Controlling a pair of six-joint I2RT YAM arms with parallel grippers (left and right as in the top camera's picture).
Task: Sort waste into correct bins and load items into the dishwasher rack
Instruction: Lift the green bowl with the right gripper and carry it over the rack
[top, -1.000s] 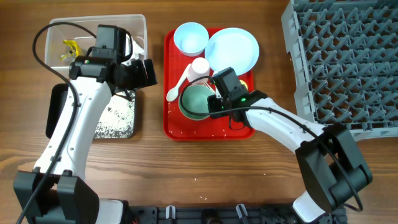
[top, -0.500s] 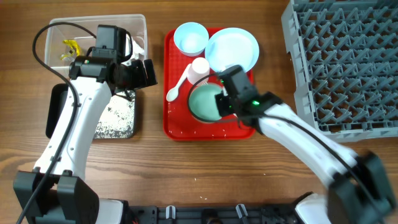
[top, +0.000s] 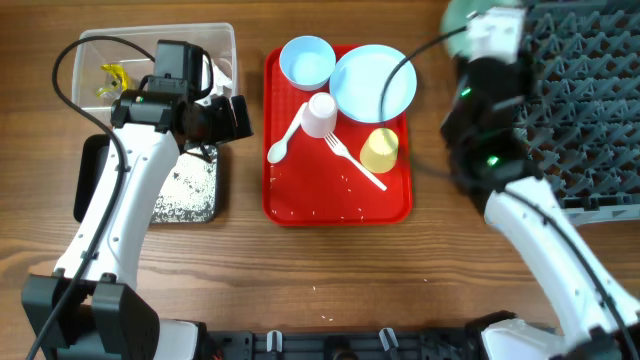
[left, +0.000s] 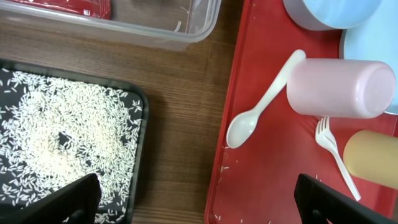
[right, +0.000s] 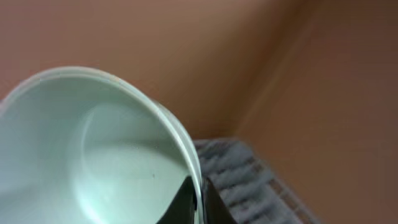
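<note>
Shallow black tray (left: 142, 143) holds rice (left: 56, 137); right gripper (right: 199, 199) pinches bowl (right: 93, 155) rim (left gripper (left: 199, 202) apart).

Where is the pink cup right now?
In the overhead view, the pink cup stands upside down on the red tray, below the small blue bowl, between the white spoon and the fork.

bowl (right: 81, 155) | pale, tilted, raised | rim pinched in right hand (right: 199, 200) | near rack (right: 245, 177) corner

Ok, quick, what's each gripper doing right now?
Left gripper: open, holding nothing.
Right gripper: shut on the rim of the bowl.
</note>
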